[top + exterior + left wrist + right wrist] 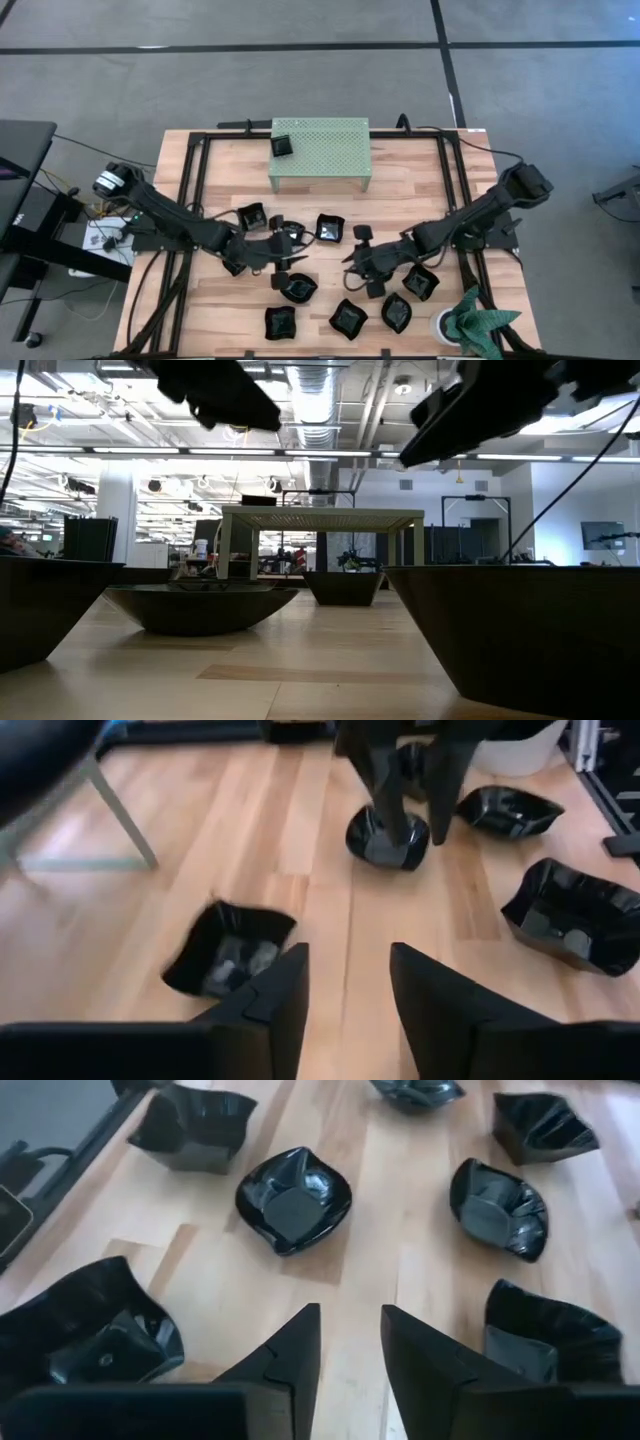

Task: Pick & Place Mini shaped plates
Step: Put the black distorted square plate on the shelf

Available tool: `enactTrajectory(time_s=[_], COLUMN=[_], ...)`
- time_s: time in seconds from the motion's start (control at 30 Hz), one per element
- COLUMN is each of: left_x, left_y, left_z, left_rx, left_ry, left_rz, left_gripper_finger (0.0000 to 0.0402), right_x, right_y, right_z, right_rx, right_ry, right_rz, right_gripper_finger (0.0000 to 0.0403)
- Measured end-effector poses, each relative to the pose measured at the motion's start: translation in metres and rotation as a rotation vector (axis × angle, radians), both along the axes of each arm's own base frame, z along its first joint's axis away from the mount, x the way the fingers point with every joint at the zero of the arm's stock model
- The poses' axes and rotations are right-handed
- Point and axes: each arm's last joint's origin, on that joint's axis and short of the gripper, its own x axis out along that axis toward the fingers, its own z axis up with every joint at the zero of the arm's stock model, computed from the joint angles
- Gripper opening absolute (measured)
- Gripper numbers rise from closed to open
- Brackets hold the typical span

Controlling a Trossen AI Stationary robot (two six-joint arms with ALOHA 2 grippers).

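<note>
The right gripper [345, 1345], fingers spread and holding nothing, hangs over bare wood, with wavy black dishes off to either side ahead of it.

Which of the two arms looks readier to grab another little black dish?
Probably the right. Its open gripper hovers a little lower, over bare wood between dishes, while the left gripper, also open, hangs higher beside a dish.

Dark arms, wedge-shaped blk fingers [290, 1355].
</note>
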Motion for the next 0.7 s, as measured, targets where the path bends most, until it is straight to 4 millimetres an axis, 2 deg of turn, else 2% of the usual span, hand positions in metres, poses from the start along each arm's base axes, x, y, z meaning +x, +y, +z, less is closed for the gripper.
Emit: enactTrajectory(time_s=[0.2, 0.3, 0.47, 0.7], left_x=[0.007, 0.008, 0.007, 0.003], left_y=[-0.004, -0.004, -0.001, 0.000], left_z=[-0.021, -0.023, -0.016, -0.003], left_rx=[-0.073, -0.074, -0.086, -0.115], left_ry=[0.049, 0.054, 0.027, -0.022], left_rz=[0.062, 0.068, 0.071, 0.071], left_gripper_finger=[0.0156, 0.0156, 0.0156, 0.0156], right_x=[0.020, 0.030, 0.047, 0.059], right_y=[0.005, 0.001, -0.019, -0.048], right_z=[-0.017, -0.027, -0.045, -0.077], right_rx=[-0.013, -0.100, -0.226, -0.214], right_ry=[0.059, 0.075, 0.091, 0.183], right_rz=[0.012, -0.008, -0.181, -0.296], right_gripper_finger=[0.0151, 0.0174, 0.0198, 0.0200])
